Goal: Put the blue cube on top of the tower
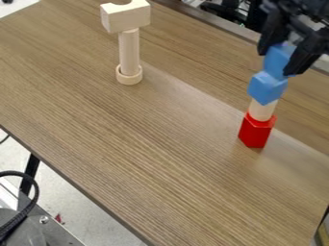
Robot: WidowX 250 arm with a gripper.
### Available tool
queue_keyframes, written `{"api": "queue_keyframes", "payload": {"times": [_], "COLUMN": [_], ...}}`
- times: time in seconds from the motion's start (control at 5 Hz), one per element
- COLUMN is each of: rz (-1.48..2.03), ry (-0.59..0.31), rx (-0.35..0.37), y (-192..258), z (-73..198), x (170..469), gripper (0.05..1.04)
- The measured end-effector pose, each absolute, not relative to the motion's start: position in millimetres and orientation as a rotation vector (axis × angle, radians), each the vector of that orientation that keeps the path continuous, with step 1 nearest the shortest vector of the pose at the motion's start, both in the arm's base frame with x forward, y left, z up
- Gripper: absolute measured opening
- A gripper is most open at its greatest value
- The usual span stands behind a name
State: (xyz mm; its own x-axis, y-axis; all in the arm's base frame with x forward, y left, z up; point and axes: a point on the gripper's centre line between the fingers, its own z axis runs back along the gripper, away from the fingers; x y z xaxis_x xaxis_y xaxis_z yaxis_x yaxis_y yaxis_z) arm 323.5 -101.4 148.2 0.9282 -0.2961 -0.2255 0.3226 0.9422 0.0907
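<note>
At right, your pincer (276, 64) grips the upper blue cube (276, 57) of two, over the lower blue cube (267, 88), one cylinder (262, 110) and one red block (256, 131). Far left, you have one three-piece wooden tower (129, 50).

Open gap between pale tower (129, 52) and red-based tower (256, 130), depth unclear

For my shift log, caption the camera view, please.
Jaws around the upper blue cube, above a lower blue cube, wooden cylinder and red block.

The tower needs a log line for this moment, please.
gripper around upper blue cube | lower blue cube beneath | red block at base
</note>
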Motion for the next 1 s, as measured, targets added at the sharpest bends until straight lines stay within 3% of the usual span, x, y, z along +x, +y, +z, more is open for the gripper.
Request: {"api": "queue_keyframes", "payload": {"times": [1.0], "rz": [-0.271], "ry": [0.128], "rx": [0.111], "y": [-89], "z": [141], "x": [340], "gripper": [0.571]}}
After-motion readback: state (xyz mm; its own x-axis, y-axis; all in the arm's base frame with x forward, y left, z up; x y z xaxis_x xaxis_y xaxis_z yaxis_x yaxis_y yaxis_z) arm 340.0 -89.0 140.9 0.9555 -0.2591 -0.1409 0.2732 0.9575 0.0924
